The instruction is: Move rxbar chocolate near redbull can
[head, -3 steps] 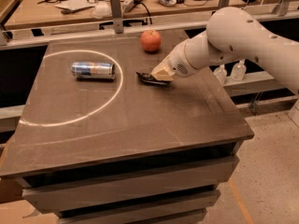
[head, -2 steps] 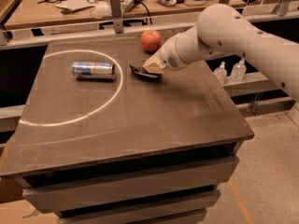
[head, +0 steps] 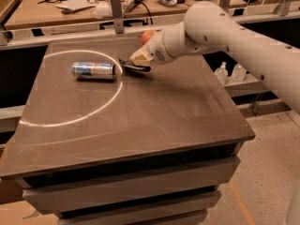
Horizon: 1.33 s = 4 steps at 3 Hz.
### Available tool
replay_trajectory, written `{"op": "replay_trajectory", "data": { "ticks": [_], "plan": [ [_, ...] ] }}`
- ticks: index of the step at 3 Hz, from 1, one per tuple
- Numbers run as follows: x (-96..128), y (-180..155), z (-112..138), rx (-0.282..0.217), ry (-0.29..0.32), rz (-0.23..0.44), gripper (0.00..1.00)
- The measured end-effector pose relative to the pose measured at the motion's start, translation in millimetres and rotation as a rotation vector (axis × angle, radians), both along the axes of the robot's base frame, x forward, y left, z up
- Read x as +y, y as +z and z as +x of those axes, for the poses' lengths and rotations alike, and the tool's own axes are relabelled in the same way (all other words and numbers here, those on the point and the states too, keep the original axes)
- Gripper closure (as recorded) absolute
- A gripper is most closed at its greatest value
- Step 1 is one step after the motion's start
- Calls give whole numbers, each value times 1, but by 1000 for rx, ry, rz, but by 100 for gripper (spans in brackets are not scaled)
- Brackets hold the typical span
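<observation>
Hand point(head: 132, 63) is hanging low over the back middle of the desk point(head: 183, 116), at the end of the white arm point(head: 225, 27) that is reaching in from the right. It is letting go of the rxbar chocolate point(head: 138, 69) from above; the black bar is showing just under the tip, at or barely off the desk surface. I cannot tell which.

Redbull can point(head: 93, 70) is lying on its side to the left of the hand, long axis running left-right, inside the pale ring point(head: 93, 114) marked on the desk. The can's right end is facing the bar. The bar's long axis is also running roughly left-right, so the two are lying nearly end to end, with a short gap of bare desk between them and the ring's line passing through that gap.

Judgement: the carry is nearing its end. The release is already under way. Risk: the can is lying free and could be getting nudged into a roll if the bar's leading end touches it.

Apple point(head: 146, 35) is sitting behind the hand, mostly hidden by the arm.
</observation>
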<state>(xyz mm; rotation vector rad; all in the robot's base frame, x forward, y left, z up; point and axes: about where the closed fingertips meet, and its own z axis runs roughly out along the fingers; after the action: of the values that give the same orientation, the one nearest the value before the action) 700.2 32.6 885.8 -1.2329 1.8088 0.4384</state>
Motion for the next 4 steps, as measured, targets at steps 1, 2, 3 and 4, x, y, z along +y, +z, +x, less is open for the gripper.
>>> {"op": "replay_trajectory", "data": {
  "ticks": [1,2,3,4],
  "plan": [
    [-1,-1,-3,25,-6,12,53],
    [-7,-4,-8,45,-10,6,22],
    [-18,-6,-11,52,-28,16,0],
    [-56,-11,-17,58,-99,39,0]
  ]
}}
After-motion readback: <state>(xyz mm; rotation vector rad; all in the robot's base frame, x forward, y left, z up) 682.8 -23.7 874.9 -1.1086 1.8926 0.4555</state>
